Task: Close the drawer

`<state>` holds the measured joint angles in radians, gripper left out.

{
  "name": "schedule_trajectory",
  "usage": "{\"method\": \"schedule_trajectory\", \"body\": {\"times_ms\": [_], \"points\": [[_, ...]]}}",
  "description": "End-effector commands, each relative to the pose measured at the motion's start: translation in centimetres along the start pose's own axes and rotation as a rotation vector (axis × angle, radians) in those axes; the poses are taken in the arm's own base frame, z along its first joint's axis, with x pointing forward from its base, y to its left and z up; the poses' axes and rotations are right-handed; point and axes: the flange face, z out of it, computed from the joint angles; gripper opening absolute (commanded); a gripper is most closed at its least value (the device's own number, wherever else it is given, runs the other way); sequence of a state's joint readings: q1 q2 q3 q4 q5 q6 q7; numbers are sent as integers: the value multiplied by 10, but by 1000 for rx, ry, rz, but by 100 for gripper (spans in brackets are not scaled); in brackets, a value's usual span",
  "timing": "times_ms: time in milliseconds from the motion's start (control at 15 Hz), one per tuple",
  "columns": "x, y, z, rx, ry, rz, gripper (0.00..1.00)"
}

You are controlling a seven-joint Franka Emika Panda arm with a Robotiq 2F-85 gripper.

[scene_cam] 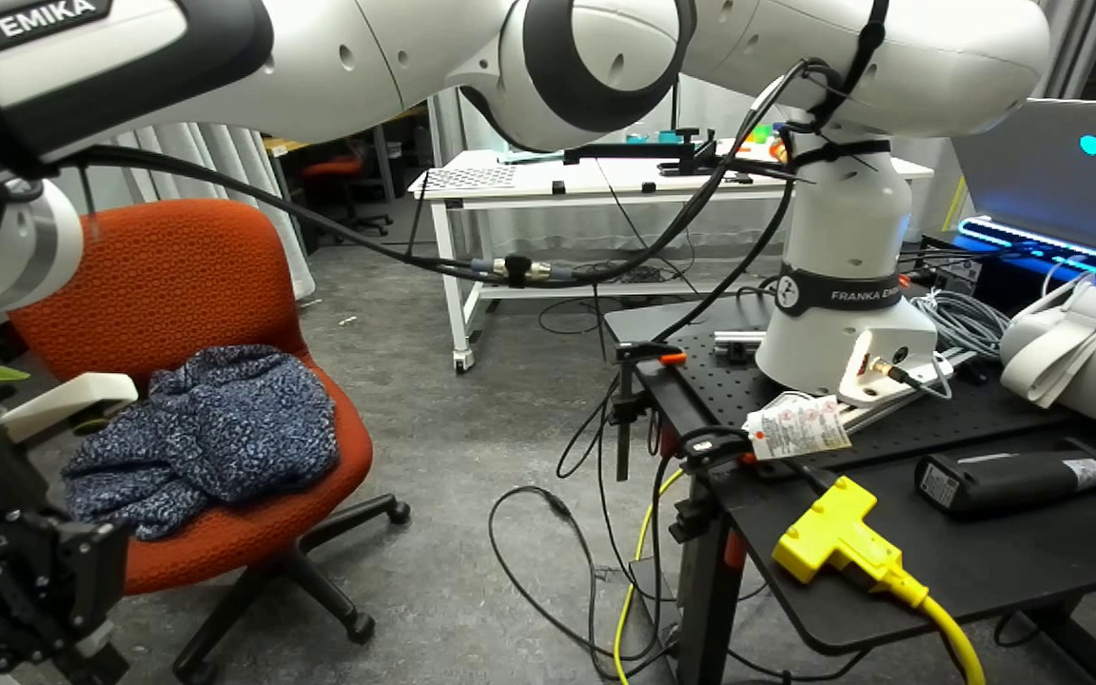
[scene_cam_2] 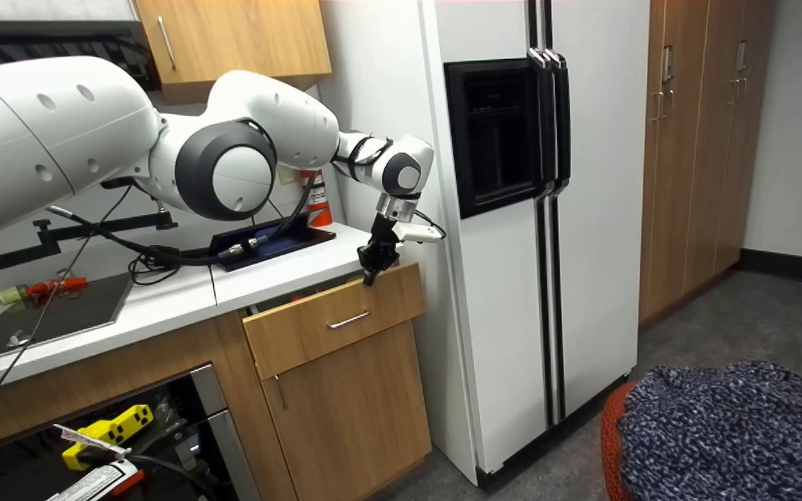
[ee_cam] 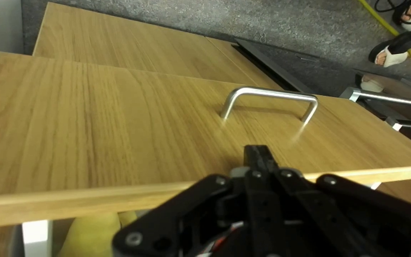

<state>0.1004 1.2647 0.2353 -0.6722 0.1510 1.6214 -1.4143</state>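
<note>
Right, all eyes on the drawer (scene_cam_2: 303, 337), standing partly open under the white countertop (scene_cam_2: 279, 282), above a wooden cupboard door (scene_cam_2: 349, 407) and just beside the refrigerator (scene_cam_2: 498, 313). What a front (ee_cam: 127, 125) it shows! Warm, honey-toned wood, flat and plain, the grain running the short way. In an exterior view it juts forward of the cupboard door, a dark gap showing between it and the countertop. In the wrist view the top edge (ee_cam: 84, 205) makes a paler strip, and there's the slim metal handle (ee_cam: 269, 92), a straight bar on two bent legs, catching the light and laying a soft shadow on the wood. Behind that front, a peek inside: a rounded yellow thing (ee_cam: 91, 235), partly hidden, and near it a bright white piece (ee_cam: 36, 235). And the gripper (scene_cam_2: 369, 280)? Fingers (ee_cam: 259, 159) together, side by side, tips down at the outer face of the front, just above the handle and close to the top edge. Touching the wood? They look right up against it, though from these angles I cannot say for sure.
</note>
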Motion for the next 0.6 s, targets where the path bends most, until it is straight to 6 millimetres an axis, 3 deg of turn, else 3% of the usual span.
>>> {"method": "schedule_trajectory", "body": {"times_ms": [0,533], "points": [[14,4,-1,-38,36,-46,0],[30,6,-15,-96,61,-104,0]]}}
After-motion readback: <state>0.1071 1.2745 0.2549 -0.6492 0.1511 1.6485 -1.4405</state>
